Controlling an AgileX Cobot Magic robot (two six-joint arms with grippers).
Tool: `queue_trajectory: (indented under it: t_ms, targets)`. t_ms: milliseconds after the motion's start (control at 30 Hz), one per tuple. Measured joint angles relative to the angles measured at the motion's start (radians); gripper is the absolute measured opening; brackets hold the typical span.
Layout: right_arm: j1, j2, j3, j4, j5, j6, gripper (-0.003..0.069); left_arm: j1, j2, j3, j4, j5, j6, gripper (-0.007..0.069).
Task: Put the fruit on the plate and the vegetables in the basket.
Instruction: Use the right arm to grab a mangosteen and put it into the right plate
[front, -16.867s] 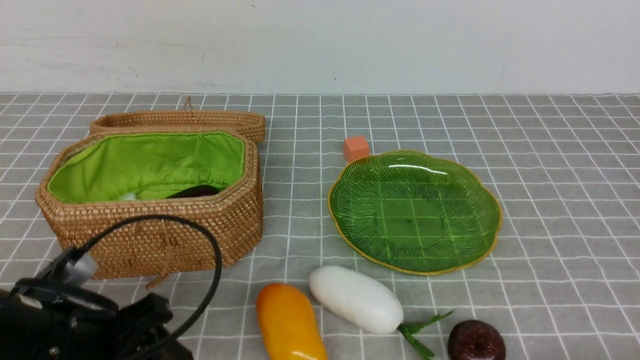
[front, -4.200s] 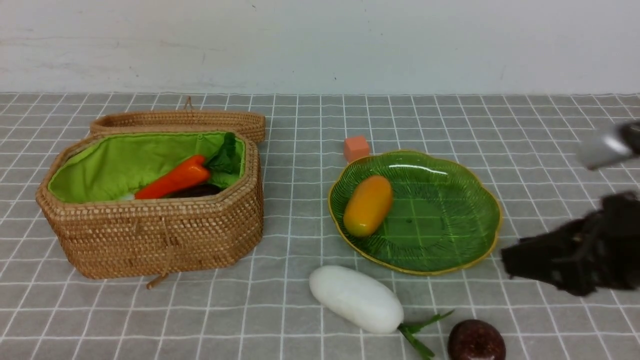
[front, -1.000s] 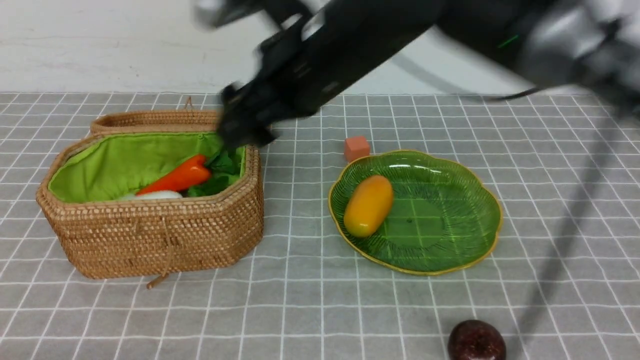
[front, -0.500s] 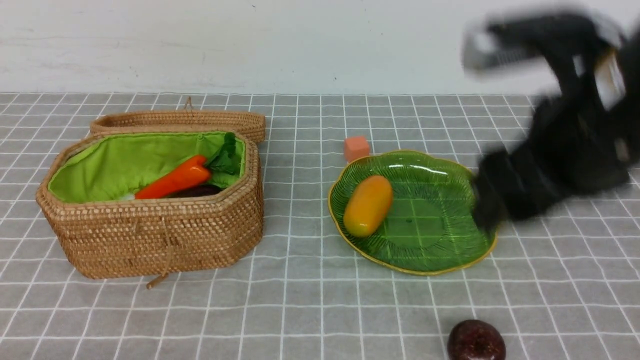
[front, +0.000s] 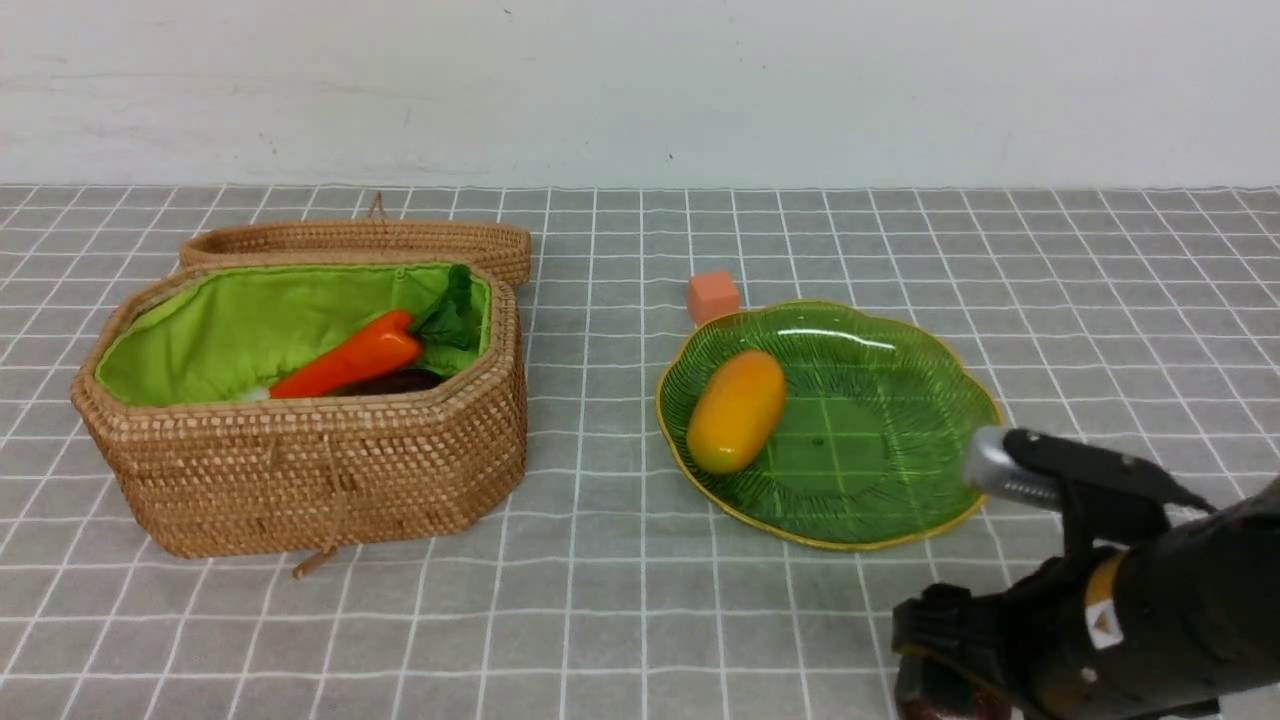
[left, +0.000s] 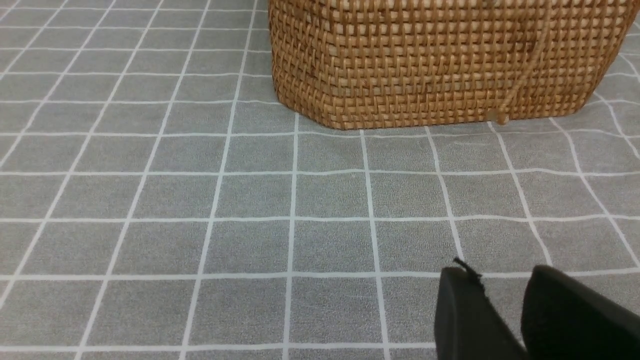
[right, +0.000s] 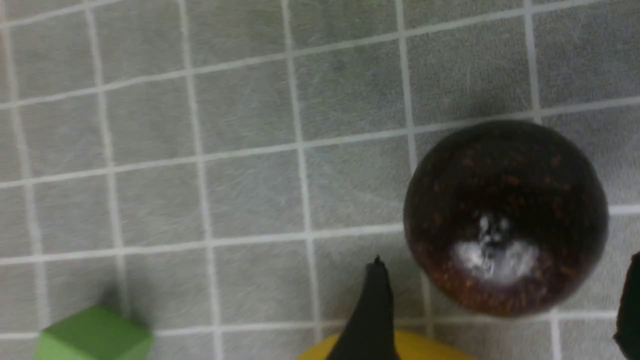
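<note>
Down in the lower right corner of the front view, the right end effector is hanging low over the table with its jaws standing wide. In the right wrist view they are flanking the dark maroon ball on both sides, with a gap showing, so nothing is being gripped. The ball is sitting on the grey checked cloth. A green cube is lying well apart from it, and a sliver of something yellow is peeking out just beside one finger. The left end effector is appearing only in its own wrist view. Its fingers are standing narrowly parted over bare cloth and holding nothing, near the wicker basket. Further out, the plate is occupying the centre right of the front view, carrying the mango on its left half. An orange cube is sitting just behind its rim. At centre left, the basket is standing open and holding the carrot above a dark eggplant. Its lid is resting just behind it.
</note>
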Motion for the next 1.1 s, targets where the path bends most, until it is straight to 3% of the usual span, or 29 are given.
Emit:
queue_trajectory:
  t_ms: [533, 767, 900, 1100]
  targets:
    - [0.0, 0.127, -0.003, -0.077, -0.063, -0.01, 0.0548, 0.0, 0.0, 0.0, 0.0, 0.0, 0.0, 0.0197]
    - [-0.003, 0.073, -0.092, -0.075, 0.043, -0.085, 0.0548, 0.0, 0.0, 0.0, 0.0, 0.0, 0.0, 0.0203]
    - [-0.061, 0.081, -0.27, -0.072, 0.131, -0.177, 0.0548, 0.0, 0.0, 0.0, 0.0, 0.0, 0.0, 0.0205]
    - [-0.177, 0.179, -0.437, -0.072, 0.07, -0.237, 0.0548, 0.0, 0.0, 0.0, 0.0, 0.0, 0.0, 0.0212]
